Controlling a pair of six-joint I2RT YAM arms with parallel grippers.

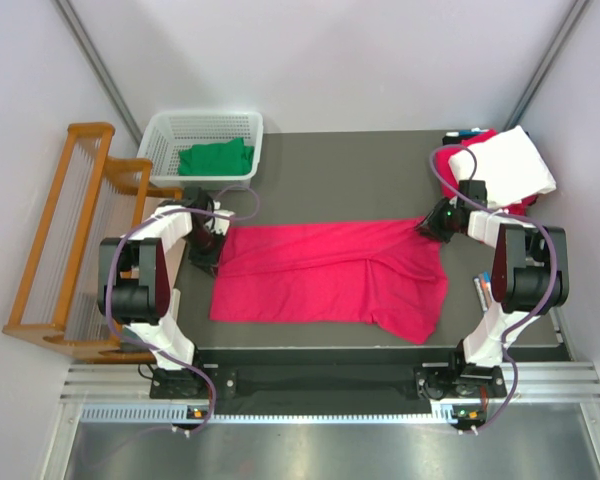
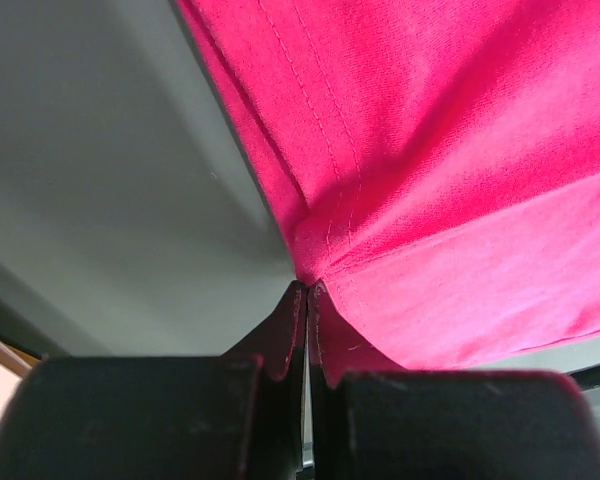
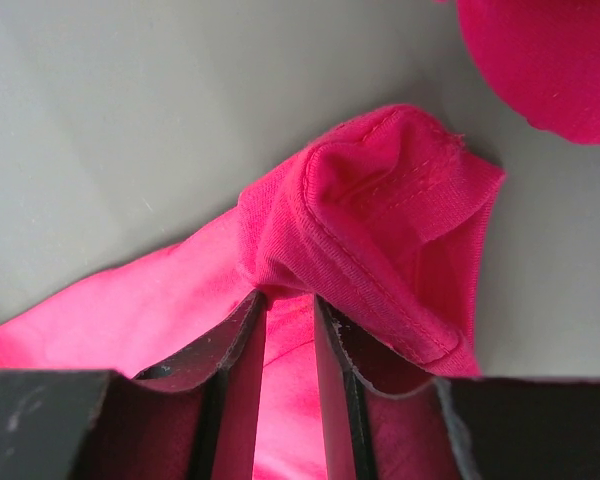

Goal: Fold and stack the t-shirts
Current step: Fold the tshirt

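Observation:
A crimson-pink t-shirt (image 1: 320, 270) lies stretched across the middle of the dark table, its right part hanging in a loose flap toward the near edge. My left gripper (image 1: 212, 240) is shut on the shirt's left edge; in the left wrist view its fingertips (image 2: 308, 288) pinch a stitched hem corner (image 2: 325, 240). My right gripper (image 1: 427, 228) holds the far right corner, and a bunched fold (image 3: 380, 210) of pink cloth is clamped between its jaws (image 3: 288, 298). A green t-shirt (image 1: 215, 158) lies in the basket. A white t-shirt (image 1: 505, 165) sits folded at the back right.
The white lattice basket (image 1: 205, 117) stands at the back left corner. A wooden rack (image 1: 65, 230) stands left of the table. More red cloth (image 1: 485, 140) lies under the white shirt. Small pens (image 1: 483, 287) lie at the table's right edge.

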